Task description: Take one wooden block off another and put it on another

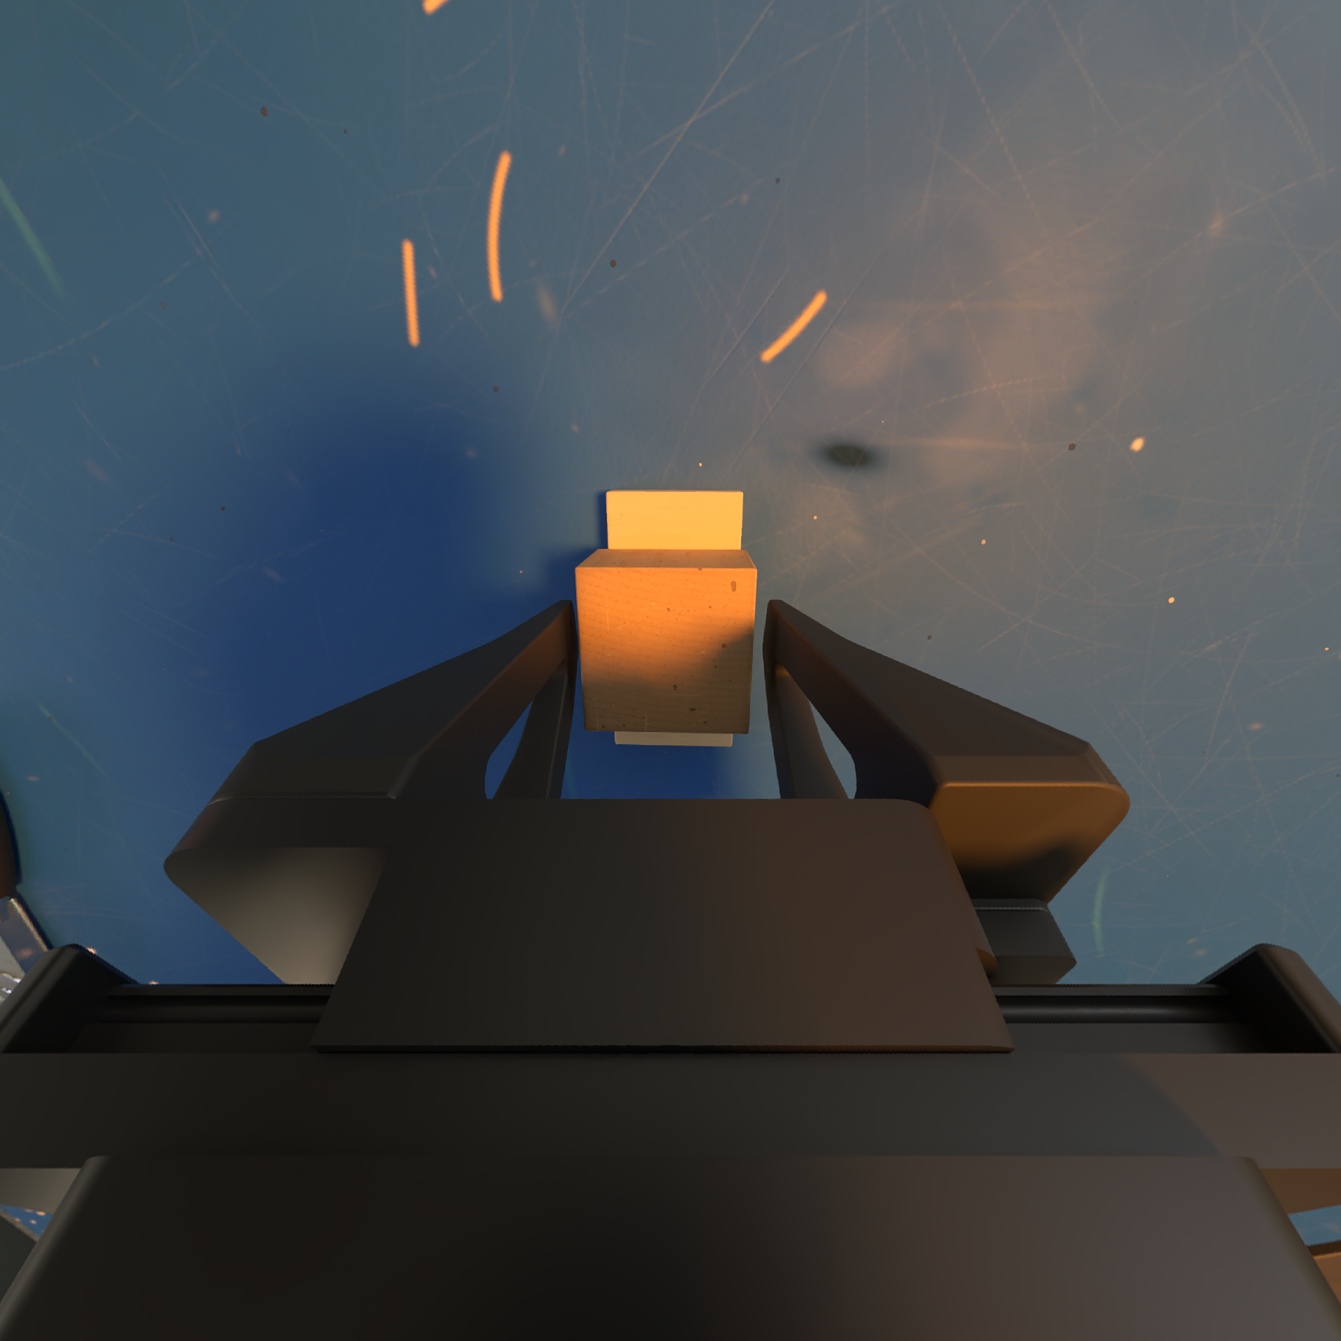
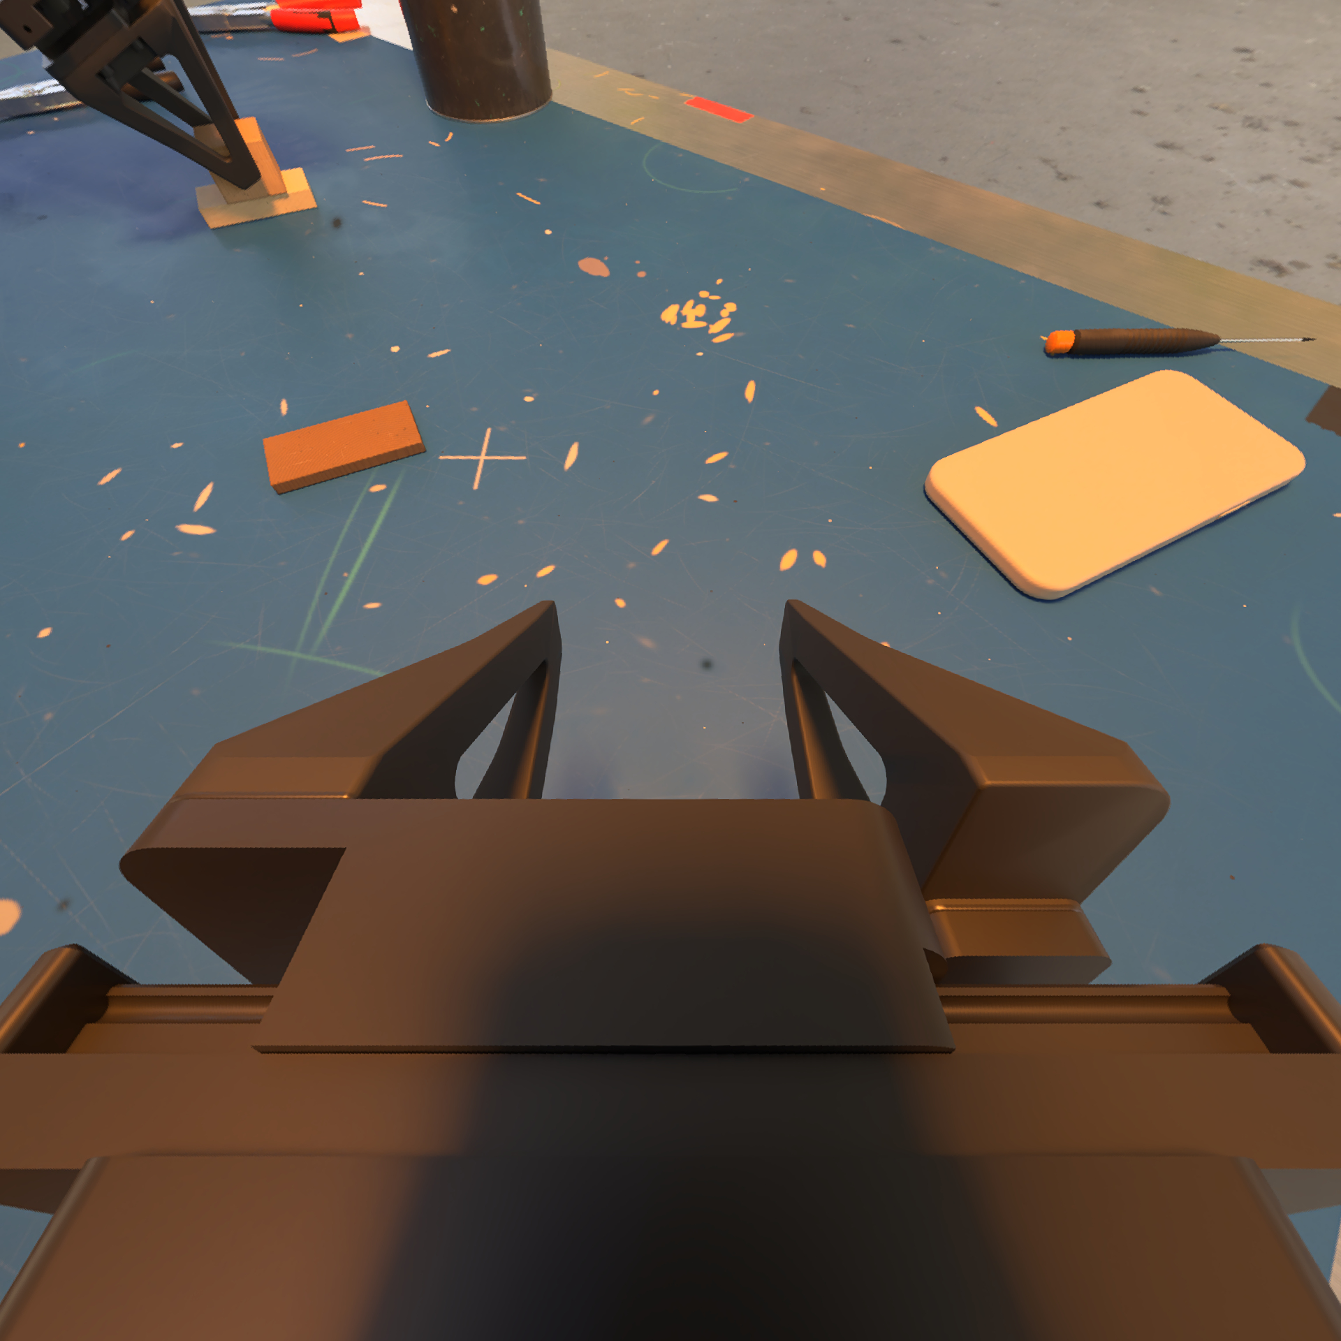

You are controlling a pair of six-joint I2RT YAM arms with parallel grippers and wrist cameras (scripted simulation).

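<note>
A wooden cube (image 1: 666,638) stands on a flat pale block (image 1: 673,519). My left gripper (image 1: 671,606) points straight down with a finger on each side of the cube. The left finger is against the cube and a thin gap shows at the right finger (image 1: 780,653). The same cube (image 2: 255,149), pale block (image 2: 286,203) and left gripper (image 2: 232,170) show at the far left of the right wrist view. A flat orange-brown block (image 2: 342,444) lies alone on the blue table. My right gripper (image 2: 671,609) is open and empty, above the table.
A pale rounded slab (image 2: 1114,482) lies at the right, with a dark awl with an orange cap (image 2: 1132,341) behind it. A dark cylinder (image 2: 482,58) stands at the back. The table's tan edge strip (image 2: 943,203) runs along the far right. Red tools (image 2: 316,14) lie at the top.
</note>
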